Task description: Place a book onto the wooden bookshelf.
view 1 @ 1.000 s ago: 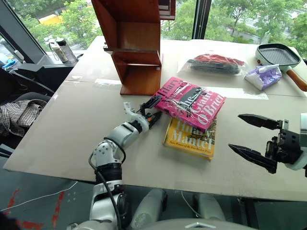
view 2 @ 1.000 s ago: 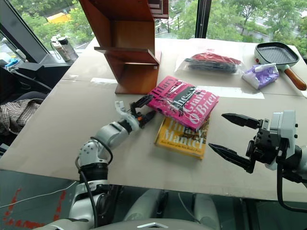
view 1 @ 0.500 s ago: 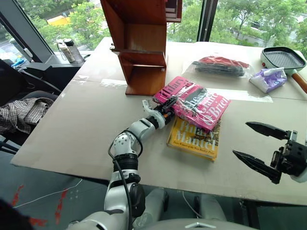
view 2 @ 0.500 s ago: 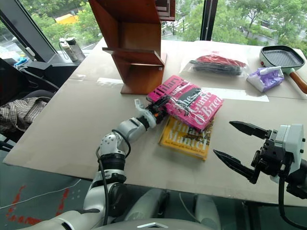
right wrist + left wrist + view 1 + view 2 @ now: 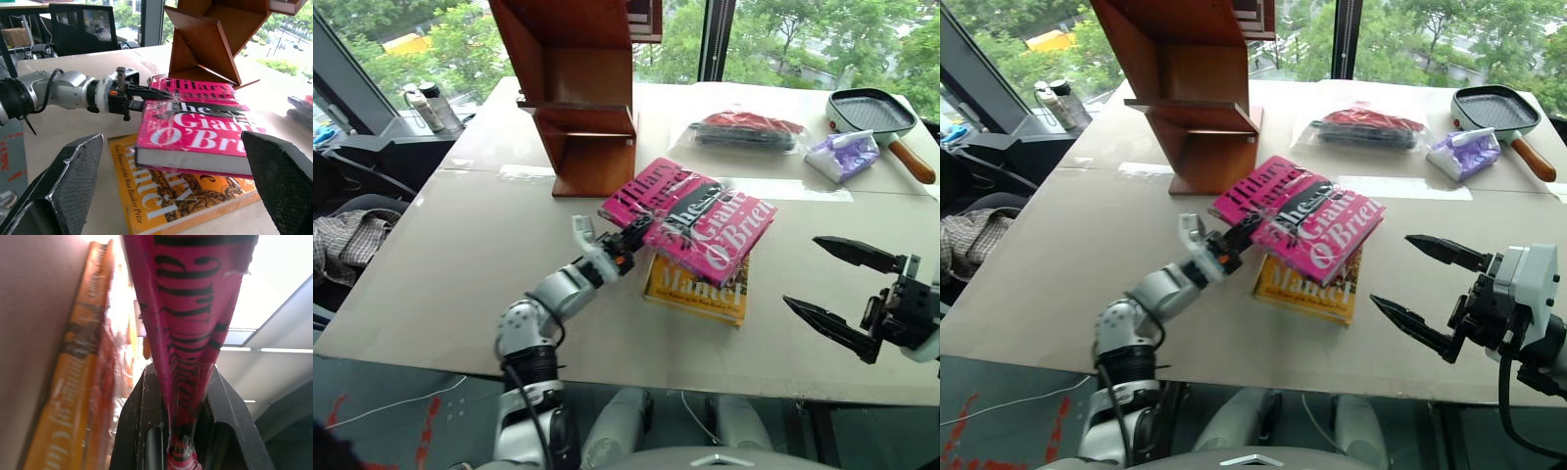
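Book lay mid-table, atop a yellow book; my left gripper pinched its near edge. Shiny wrap looked slippery, heavy for an edge grip. Right gripper gaped empty.

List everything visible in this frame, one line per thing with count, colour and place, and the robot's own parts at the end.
pink book: 1, magenta, plastic-wrapped, on the yellow book, near edge clamped by the left end effector
yellow book: 1, yellow, flat on the table under the pink book
bookshelf: 1, reddish-brown wood, far left of the table
table: 1, beige
red bag: 1, red and dark contents in clear plastic, far centre
purple packet: 1, purple and white, far right
grill pan: 1, dark, wooden handle, far right
bottles: 2, on the ledge far left
left end effector: shut on the pink book
right end effector: open, near right, holding nothing
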{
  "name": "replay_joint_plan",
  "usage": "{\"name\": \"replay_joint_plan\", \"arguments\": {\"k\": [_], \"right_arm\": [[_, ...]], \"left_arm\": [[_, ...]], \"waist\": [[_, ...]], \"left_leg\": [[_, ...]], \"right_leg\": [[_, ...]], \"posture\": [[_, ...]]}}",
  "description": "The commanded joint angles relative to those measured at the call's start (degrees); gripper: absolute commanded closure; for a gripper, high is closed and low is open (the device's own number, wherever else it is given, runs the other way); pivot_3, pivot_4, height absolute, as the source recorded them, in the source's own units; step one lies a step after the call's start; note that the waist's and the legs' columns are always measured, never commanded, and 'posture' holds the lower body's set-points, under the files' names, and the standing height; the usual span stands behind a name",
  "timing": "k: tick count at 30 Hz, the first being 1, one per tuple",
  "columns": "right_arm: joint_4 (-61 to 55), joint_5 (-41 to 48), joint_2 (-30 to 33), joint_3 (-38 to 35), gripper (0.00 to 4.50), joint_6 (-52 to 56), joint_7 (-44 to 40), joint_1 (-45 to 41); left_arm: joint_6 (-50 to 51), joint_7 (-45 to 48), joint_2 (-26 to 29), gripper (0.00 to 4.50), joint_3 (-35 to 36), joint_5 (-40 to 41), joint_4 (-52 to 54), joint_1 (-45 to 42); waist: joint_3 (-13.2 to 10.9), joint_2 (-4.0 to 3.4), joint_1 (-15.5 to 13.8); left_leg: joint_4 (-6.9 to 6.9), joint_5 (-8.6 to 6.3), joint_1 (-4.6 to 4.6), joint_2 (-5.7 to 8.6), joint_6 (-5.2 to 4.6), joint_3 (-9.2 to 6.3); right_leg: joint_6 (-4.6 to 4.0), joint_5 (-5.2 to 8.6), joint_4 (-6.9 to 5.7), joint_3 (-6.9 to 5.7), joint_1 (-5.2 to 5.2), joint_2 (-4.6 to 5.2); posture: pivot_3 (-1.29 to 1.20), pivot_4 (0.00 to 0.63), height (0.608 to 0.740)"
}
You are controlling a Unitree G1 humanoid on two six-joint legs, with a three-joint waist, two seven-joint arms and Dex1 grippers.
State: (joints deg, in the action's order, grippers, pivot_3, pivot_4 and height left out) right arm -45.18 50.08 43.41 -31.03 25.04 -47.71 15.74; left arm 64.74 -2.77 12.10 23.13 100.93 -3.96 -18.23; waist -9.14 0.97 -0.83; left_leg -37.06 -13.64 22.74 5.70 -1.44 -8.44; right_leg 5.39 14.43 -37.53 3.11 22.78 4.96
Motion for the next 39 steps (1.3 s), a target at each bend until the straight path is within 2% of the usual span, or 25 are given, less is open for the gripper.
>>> {"name": "replay_joint_plan", "arguments": {"k": [1, 5, 6, 9, 11, 14, 19, 22, 26, 31, 35, 37, 39], "right_arm": [[4.19, -0.95, 1.44, 1.68, 0.0, -1.75, -1.54, -5.02], [7.72, -0.6, 2.04, 3.1, 0.0, -2.24, -3.41, -9.56], [8.13, -0.7, 2.04, 3.33, 0.0, -2.37, -3.69, -10.27], [11.29, -0.7, 1.98, 3.4, 0.0, -3.35, -5.22, -13.19], [14.28, -1.11, 2.0, 3.53, 0.0, -4.07, -6.36, -15.28], [17.33, -0.51, 2.09, 3.27, 0.0, -4.28, -7.67, -17.86], [22.35, 0.15, 2.19, 1.89, 0.0, -4.62, -9.48, -21.54], [24.8, 0.33, 2.51, 0.51, 0.0, -4.95, -11.19, -21.97], [26.97, 1.0, 2.42, -0.78, 0.0, -5.43, -13.26, -21.93], [29.38, -2.44, 0.41, 1.21, 0.0, -9.16, -13.79, -23.67], [30.46, -3.56, -1.19, 3.35, 0.0, -10.67, -13.75, -25.42], [32.09, -4.05, -1.52, 3.86, 0.0, -12.1, -14.89, -26.76], [33.76, -4.63, -1.57, 4.24, 0.0, -13.28, -15.81, -28.23]], "left_arm": [[3.42, 0.61, 10.51, 4.4, -0.84, 11.11, 11.4, 3.7], [3.08, 4.12, 23.07, 4.4, -0.22, 11.01, 20.7, 6.06], [2.81, 6.18, 25.21, 4.4, 0.29, 8.38, 22.51, 6.0], [-0.02, 15.59, 33.15, 4.4, 2.08, -4.85, 30.82, 2.0], [-6.21, 23.7, 38.69, 4.4, 0.74, -17.68, 36.2, -1.21], [-19.8, 32.74, 45.0, 4.4, -3.39, -37.28, 38.0, -8.23], [-42.47, 40.9, 49.57, 4.4, -13.56, -65.49, 32.46, -22.39], [-49.64, 44.68, 51.0, 4.4, -19.67, -76.86, 27.18, -30.31], [-52.58, 51.51, 54.43, 4.4, -27.14, -88.83, 19.2, -39.91], [-53.59, 52.31, 55.62, 4.4, -29.02, -98.73, 14.26, -41.03], [-48.06, 53.8, 55.33, 4.4, -30.46, -103.59, 12.83, -42.71], [-42.83, 55.34, 54.63, 4.4, -35.88, -111.43, 10.12, -44.88], [-39.13, 58.59, 53.51, 4.4, -40.05, -115.6, 7.31, -47.31]], "waist": [[-0.1, 0.1, 0.27], [-0.17, 0.04, -0.42], [-0.18, -0.02, -0.65], [-0.41, 0.1, -0.89], [-0.43, 0.08, -0.84], [-0.48, 0.0, -0.69], [-0.51, 0.01, -0.62], [-0.51, 0.02, -0.28], [-0.56, 0.03, 0.3], [-0.57, 0.0, 1.55], [-0.62, 0.07, 1.79], [-0.64, 0.07, 1.74], [-0.65, 0.07, 1.75]], "left_leg": [[-0.01, -0.02, -0.01, -0.02, 0.01, 0.04], [0.01, -0.05, 0.0, 0.01, 0.01, 0.01], [0.02, -0.05, 0.02, 0.01, 0.02, -0.04], [0.09, -0.05, 0.03, 0.02, 0.01, -0.01], [0.15, -0.04, 0.04, 0.0, 0.02, 0.0], [0.36, 0.06, 0.02, 0.01, 0.18, 0.13], [0.67, 0.09, 0.06, -0.01, 0.22, 0.13], [0.86, 0.06, 0.11, -0.01, 0.18, 0.16], [0.83, 0.06, 0.58, 0.01, 0.18, 0.18], [0.67, 0.08, 0.9, 0.0, 0.17, 0.16], [0.51, 0.08, 0.94, 0.01, 0.16, 0.15], [0.37, 0.08, 0.97, 0.01, 0.16, 0.13], [0.22, 0.07, 0.97, 0.07, 0.15, 0.15]], "right_leg": [[-0.01, 0.0, -0.01, 0.07, 0.03, 0.03], [-0.06, 0.01, 0.03, 0.01, 0.01, 0.06], [-0.19, 0.08, 0.04, -0.04, 0.01, 0.08], [-0.25, 0.12, 0.11, -0.03, 0.01, 0.09], [-0.29, 0.11, 0.18, -0.04, 0.02, 0.03], [-0.32, 0.1, 0.44, 0.03, 0.01, 0.0], [-0.14, -0.06, 0.81, -0.01, 0.03, 0.02], [-0.13, -0.06, 0.93, 0.02, 0.13, 0.04], [-0.11, -0.06, 0.8, 0.04, 0.65, 0.02], [-0.09, -0.07, 0.57, 0.03, 1.03, -0.05], [-0.08, -0.08, 0.44, 0.02, 1.03, -0.08], [-0.07, -0.07, 0.35, -0.01, 1.03, -0.09], [-0.05, -0.06, 0.15, -0.01, 1.02, -0.09]], "posture": [[0.0, 0.15, 0.74], [0.0, 0.15, 0.74], [0.0, 0.15, 0.74], [0.0, 0.15, 0.74], [0.0, 0.15, 0.74], [0.0, 0.15, 0.74], [0.0, 0.15, 0.74], [0.0, 0.15, 0.74], [0.0, 0.15, 0.74], [0.0, 0.15, 0.74], [0.0, 0.15, 0.74], [0.0, 0.15, 0.74], [0.0, 0.15, 0.74]]}}
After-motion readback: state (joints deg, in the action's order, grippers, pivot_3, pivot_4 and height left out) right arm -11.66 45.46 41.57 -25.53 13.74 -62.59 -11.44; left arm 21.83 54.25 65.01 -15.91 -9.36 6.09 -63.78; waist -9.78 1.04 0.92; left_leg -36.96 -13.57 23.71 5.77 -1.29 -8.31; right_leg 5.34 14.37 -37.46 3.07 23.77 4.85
